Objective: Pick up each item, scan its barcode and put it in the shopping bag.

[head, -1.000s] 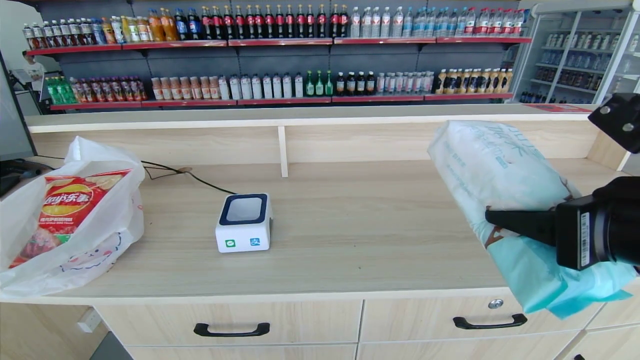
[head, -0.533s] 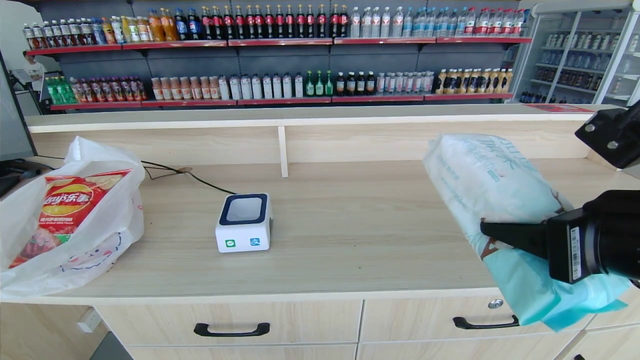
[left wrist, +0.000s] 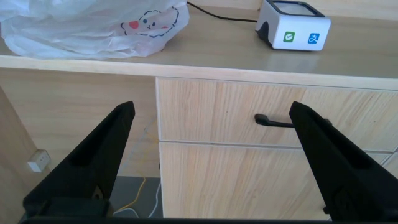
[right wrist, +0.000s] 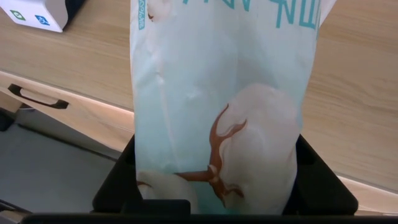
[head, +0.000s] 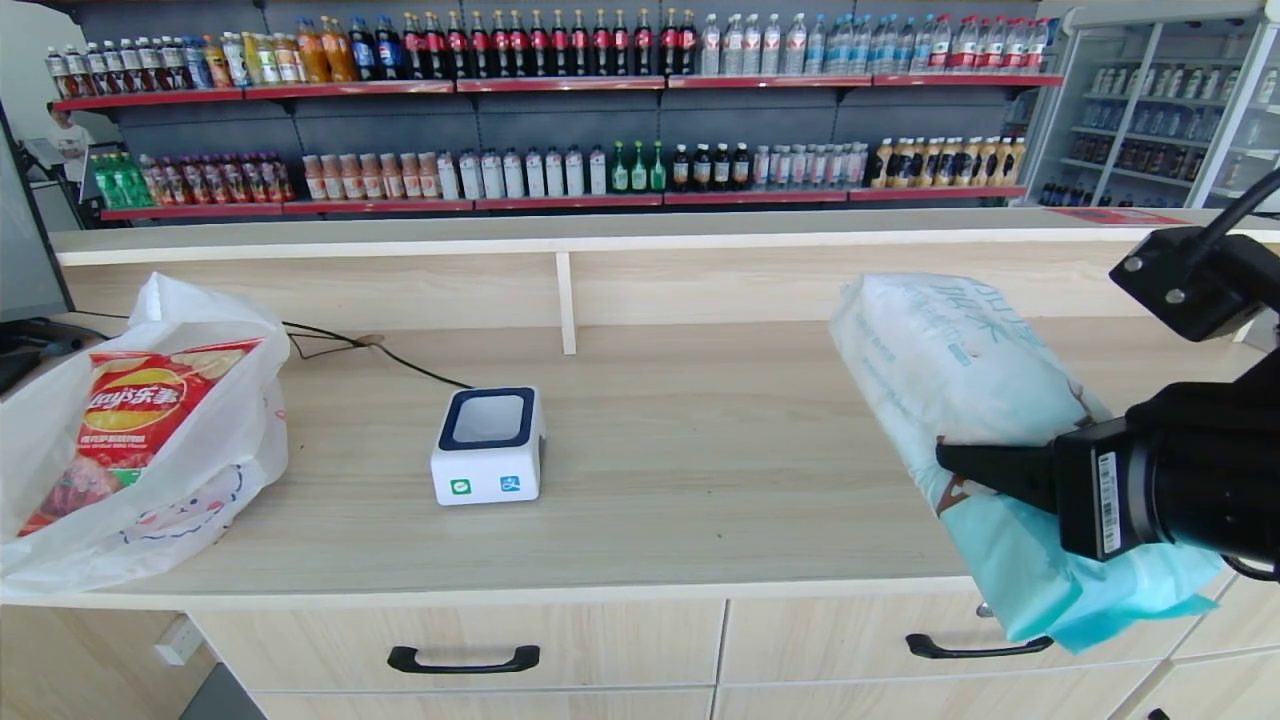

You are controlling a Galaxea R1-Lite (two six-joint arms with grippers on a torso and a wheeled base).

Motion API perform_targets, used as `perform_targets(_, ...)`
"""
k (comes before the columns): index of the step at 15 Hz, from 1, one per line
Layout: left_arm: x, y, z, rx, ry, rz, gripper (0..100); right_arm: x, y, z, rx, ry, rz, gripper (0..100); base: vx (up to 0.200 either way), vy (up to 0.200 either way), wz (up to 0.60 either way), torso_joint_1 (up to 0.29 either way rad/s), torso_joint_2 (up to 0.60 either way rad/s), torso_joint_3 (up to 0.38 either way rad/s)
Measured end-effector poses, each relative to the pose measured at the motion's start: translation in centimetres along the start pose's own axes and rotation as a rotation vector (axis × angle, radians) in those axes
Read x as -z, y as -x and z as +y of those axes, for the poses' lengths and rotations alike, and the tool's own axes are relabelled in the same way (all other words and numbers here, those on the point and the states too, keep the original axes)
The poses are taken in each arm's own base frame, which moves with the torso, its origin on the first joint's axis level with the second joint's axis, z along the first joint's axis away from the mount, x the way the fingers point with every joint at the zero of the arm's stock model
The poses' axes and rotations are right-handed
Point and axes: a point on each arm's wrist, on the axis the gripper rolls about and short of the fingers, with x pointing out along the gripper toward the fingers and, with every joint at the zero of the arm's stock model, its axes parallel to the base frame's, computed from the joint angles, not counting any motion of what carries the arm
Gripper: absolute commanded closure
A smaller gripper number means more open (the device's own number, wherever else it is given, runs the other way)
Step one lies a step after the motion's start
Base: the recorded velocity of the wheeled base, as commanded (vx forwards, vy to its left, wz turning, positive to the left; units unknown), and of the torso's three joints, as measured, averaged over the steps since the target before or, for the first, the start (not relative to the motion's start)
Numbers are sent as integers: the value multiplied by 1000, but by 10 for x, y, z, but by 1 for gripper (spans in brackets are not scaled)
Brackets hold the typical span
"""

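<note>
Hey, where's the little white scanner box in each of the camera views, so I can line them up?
Head view: the scanner sits on the counter, right of the shopping bag.
Left wrist view: it stands on the counter beyond the open left claw, beside the bag.
Right wrist view: it is partly cut off, on the counter off to one side of the blue pack.
Shared landmark: the counter's front edge.

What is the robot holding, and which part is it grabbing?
The right gripper holds the pale blue pack near its lower end, jaws either side. The left gripper is open, holding nothing.
</note>
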Motion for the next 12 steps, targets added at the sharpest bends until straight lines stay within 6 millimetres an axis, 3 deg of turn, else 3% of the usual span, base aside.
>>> perform_targets(7,0,0,0,0,0,0,0,0,0,0,-1,-1,-12,100,0,0,0,0,0,0)
perform_targets(12,0,0,0,0,0,0,0,18,7,-3,-5,19,16,100,0,0,0,0,0,0)
